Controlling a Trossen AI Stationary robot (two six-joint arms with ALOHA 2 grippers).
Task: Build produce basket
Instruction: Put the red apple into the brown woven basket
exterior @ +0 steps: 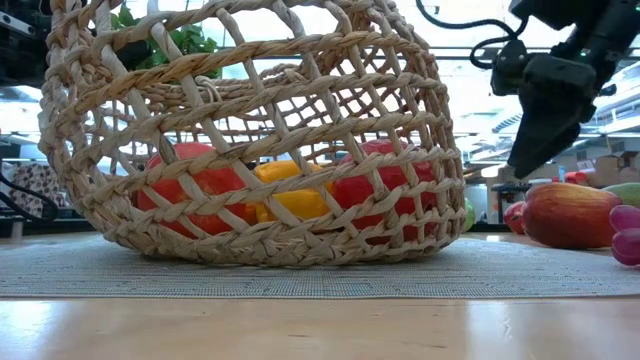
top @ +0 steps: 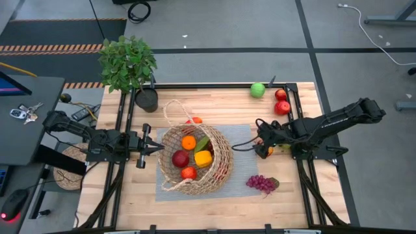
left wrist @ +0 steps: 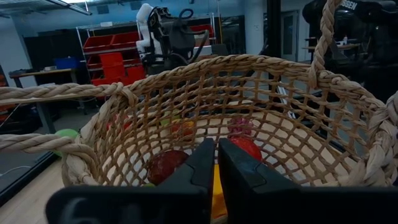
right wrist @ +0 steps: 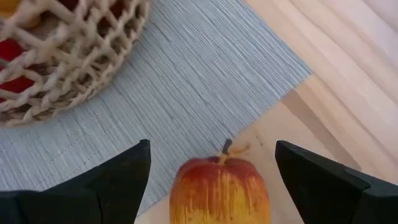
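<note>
The wicker basket (top: 195,159) sits on a grey mat (top: 240,140), tipped with its mouth toward the table's left. It holds an orange (top: 188,142), a red apple (top: 180,158), a yellow piece (top: 203,158) and other produce. My left gripper (top: 158,148) points level at the basket's left rim (left wrist: 81,158), fingers shut. My right gripper (right wrist: 212,144) slants down, open, one finger on each side of a red-yellow apple (right wrist: 219,190) without touching it. That apple rests on the wood beside the mat's right edge (top: 263,151). My left gripper's shut fingertips (left wrist: 205,155) stand right at the basket's near rim, which they hide; I cannot tell whether they touch it.
Purple grapes (top: 261,184) lie near the front right. A green apple (top: 258,90) and two red apples (top: 281,101) sit at the far right. A green piece (top: 286,147) lies under the right arm. A potted plant (top: 128,65) stands at the far left.
</note>
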